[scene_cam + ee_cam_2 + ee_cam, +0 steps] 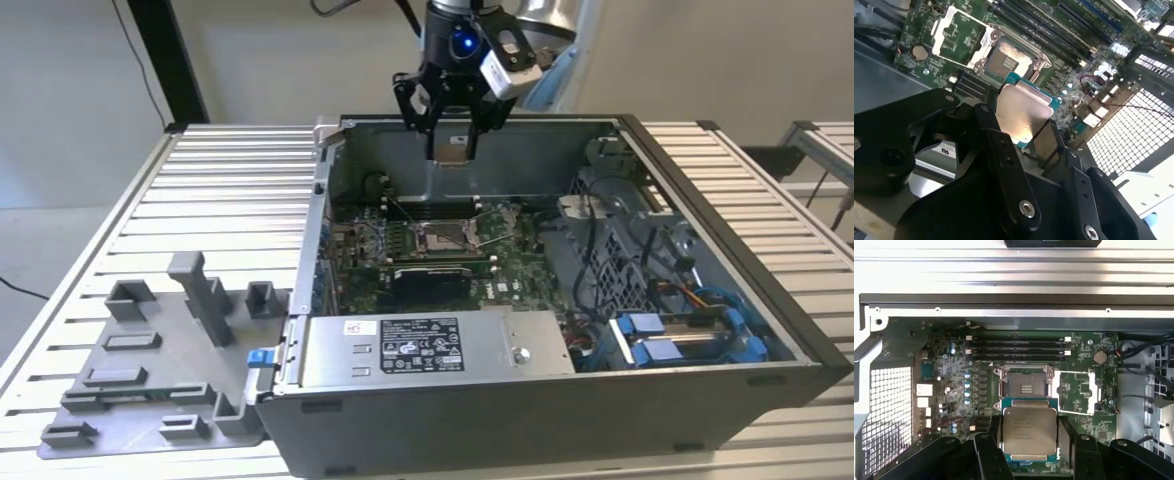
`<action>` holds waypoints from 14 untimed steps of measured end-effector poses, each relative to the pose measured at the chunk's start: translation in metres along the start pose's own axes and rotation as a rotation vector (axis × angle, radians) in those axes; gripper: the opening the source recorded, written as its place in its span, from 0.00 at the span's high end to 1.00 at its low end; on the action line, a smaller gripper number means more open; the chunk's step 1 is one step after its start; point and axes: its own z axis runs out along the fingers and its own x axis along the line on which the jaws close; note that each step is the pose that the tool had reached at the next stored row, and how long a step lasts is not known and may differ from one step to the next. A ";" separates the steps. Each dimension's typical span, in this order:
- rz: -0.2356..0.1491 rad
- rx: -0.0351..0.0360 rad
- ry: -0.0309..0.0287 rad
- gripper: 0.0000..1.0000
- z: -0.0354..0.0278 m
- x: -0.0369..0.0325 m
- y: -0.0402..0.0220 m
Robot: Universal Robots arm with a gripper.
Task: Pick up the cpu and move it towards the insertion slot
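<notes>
The black two-fingered claw (453, 146) hangs above the far side of the open grey metal computer case (561, 420), and we see it pinching the cpu (454, 146), a small thin square chip with a pale silver metallic face. In both wrist views the chip sits between the two black fingers (990, 440), one pressed on each of two opposite edges. We count one cpu (1030, 432); its silver lid is smooth, with faint print in the first wrist view and a teal-green edge showing around it. In the second wrist view the cpu (1021, 114) catches a bright reflection on its face.

Below the held chip lies the insertion slot (442, 236), a small square socket with a shiny silver metal frame and a dark centre, on the green motherboard (514, 285). We count one socket; in the first wrist view the insertion slot (1026, 388) lies just beyond the chip's far edge, with its metal frame swung open beside it. In the second wrist view the insertion slot (1006, 57) shows clear of the chip, so the cpu is held in the air, apart from it.

Four long dark memory slots (1019, 350) run in a row beside the socket. At the case's near side lies one labelled silver power-supply box (427, 350). On the exterior view's left, one grey plastic tray with upright blocks (154, 375) rests on the ribbed metal table (227, 180).
</notes>
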 end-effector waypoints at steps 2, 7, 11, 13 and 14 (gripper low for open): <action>0.000 -0.0001 -0.0004 1.00 0.0015 -0.0010 0.0039; -0.001 -0.0001 -0.0003 1.00 0.0028 -0.0013 0.0083; -0.001 0.0000 -0.0002 1.00 0.0030 -0.0013 0.0089; -0.002 -0.0001 -0.0004 1.00 0.0030 -0.0013 0.0089; -0.002 -0.0002 -0.0004 1.00 0.0030 -0.0013 0.0090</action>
